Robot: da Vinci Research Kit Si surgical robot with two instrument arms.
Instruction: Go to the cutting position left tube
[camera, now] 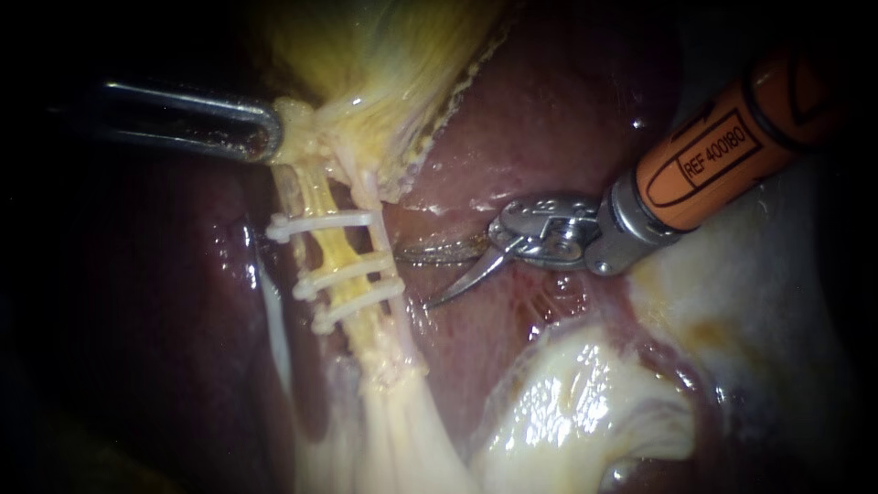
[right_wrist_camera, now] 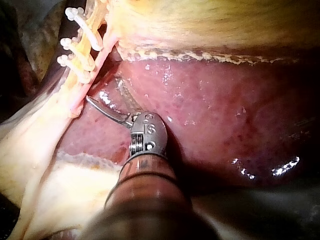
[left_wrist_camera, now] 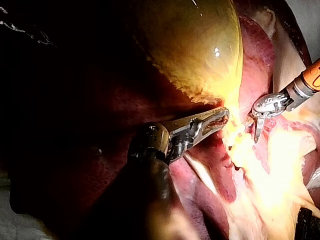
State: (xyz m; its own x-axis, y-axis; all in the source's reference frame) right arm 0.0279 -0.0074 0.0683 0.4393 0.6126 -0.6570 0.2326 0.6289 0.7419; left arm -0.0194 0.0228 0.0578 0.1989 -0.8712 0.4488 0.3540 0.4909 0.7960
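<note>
Two pale yellow tubes run down from the gallbladder [camera: 384, 55], side by side. Three white clips [camera: 343, 274] cross them. The left tube [camera: 331, 245] is the yellower one; the right tube [camera: 380, 240] lies beside it. My left instrument [camera: 272, 134] comes in from the left, and its jaws are shut on the gallbladder's neck just above the clips. My right instrument [camera: 413, 279], with an orange shaft, has two thin curved blades standing open. Their tips are just right of the clipped tubes, over the liver, touching nothing. The right wrist view shows the open blades [right_wrist_camera: 102, 91] short of the clips [right_wrist_camera: 75, 47].
Dark red liver [camera: 549, 119] lies behind and to the right of the tubes. A glistening lump of pale fatty tissue [camera: 585, 412] sits below my right instrument. In the left wrist view my left instrument [left_wrist_camera: 225, 117] holds under the gallbladder [left_wrist_camera: 200, 45].
</note>
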